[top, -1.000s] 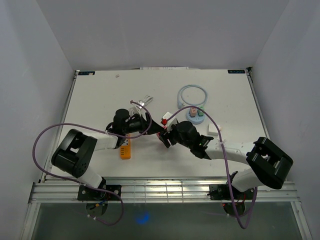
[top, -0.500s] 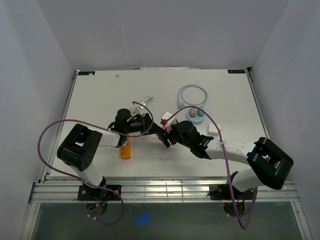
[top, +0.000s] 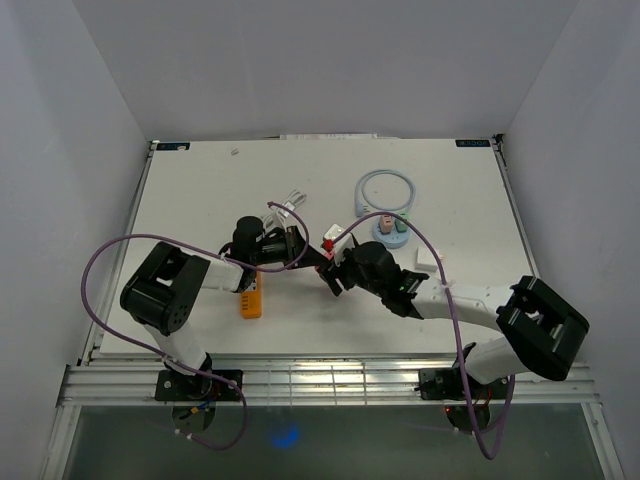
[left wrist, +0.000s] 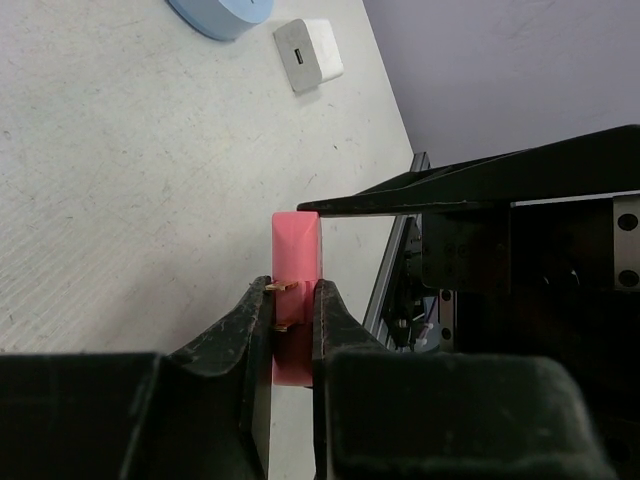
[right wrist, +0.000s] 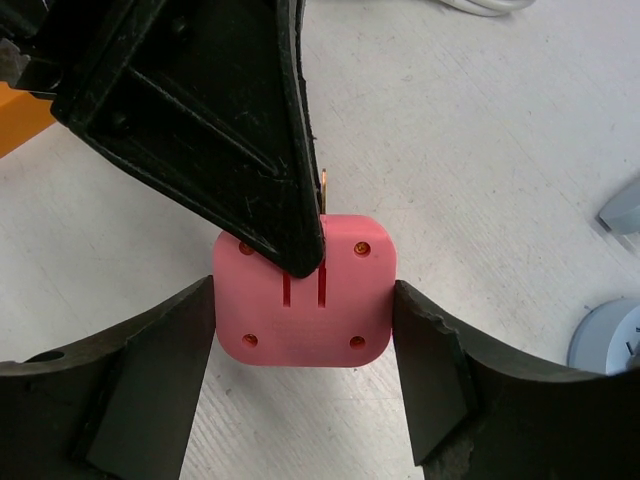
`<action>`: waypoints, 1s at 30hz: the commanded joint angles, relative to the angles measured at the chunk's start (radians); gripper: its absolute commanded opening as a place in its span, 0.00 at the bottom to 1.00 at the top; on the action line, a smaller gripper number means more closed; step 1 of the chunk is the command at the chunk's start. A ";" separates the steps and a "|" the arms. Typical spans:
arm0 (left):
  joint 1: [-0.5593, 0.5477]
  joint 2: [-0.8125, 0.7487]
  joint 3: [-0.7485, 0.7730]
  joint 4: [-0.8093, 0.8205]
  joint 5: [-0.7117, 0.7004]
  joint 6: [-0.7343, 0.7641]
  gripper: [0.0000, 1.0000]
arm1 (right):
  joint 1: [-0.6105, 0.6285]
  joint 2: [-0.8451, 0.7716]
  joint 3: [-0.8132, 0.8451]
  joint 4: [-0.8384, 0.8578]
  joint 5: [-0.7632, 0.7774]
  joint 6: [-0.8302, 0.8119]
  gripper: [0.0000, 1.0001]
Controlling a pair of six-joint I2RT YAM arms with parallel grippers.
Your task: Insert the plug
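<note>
Near the middle of the white table (top: pixel 200 180), held off its surface between the two arms: the pink plug (right wrist: pixel 305 290), a flat square block with rounded corners. Left gripper (left wrist: pixel 290 300) clenched on it across its thin dimension, one black finger (left wrist: pixel 240 330) on the side carrying the brass prongs (left wrist: pixel 282 288) and the other flat against the opposite face. Right gripper (right wrist: pixel 302 330) grasping the same plug by its two side edges, jaws wide, each inner pad touching pink. Toward the right wrist camera: the plug face with two narrow slots and four small screw holes, its upper left part covered by a left finger, and the tip of one brass prong showing just past the top edge. To the left of the plug and apart from it, lying flat on the table partly under the left arm: an orange power strip (top: pixel 252 298). Farther back on the right half of the table: a light-blue coiled cable (top: pixel 385 190). In the left wrist view, beyond the plug: a small white charger block (left wrist: pixel 308 55) with a port in its face, just beside a light-blue round disc (left wrist: pixel 225 12). Behind the left gripper in the overhead view: a white cable end (top: pixel 290 203).
</note>
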 commanded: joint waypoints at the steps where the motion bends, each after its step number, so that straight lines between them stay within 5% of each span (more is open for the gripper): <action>1: -0.018 -0.017 0.024 0.057 0.075 0.013 0.00 | 0.014 -0.039 0.016 0.055 -0.021 -0.012 0.74; 3: -0.017 -0.020 0.019 0.058 0.069 0.015 0.00 | 0.014 -0.060 0.011 0.057 -0.015 -0.001 0.88; 8: 0.003 -0.059 -0.004 0.065 0.043 0.020 0.00 | 0.009 -0.143 -0.012 0.035 -0.047 0.036 0.99; 15: 0.019 -0.157 -0.067 0.101 -0.014 0.038 0.00 | -0.031 -0.169 0.040 -0.093 -0.223 0.159 0.93; 24: 0.019 -0.289 -0.157 0.192 -0.066 0.058 0.00 | -0.172 -0.286 -0.009 -0.032 -0.430 0.353 1.00; 30: 0.019 -0.326 -0.185 0.279 -0.036 0.029 0.00 | -0.284 -0.286 -0.064 0.112 -0.605 0.492 0.86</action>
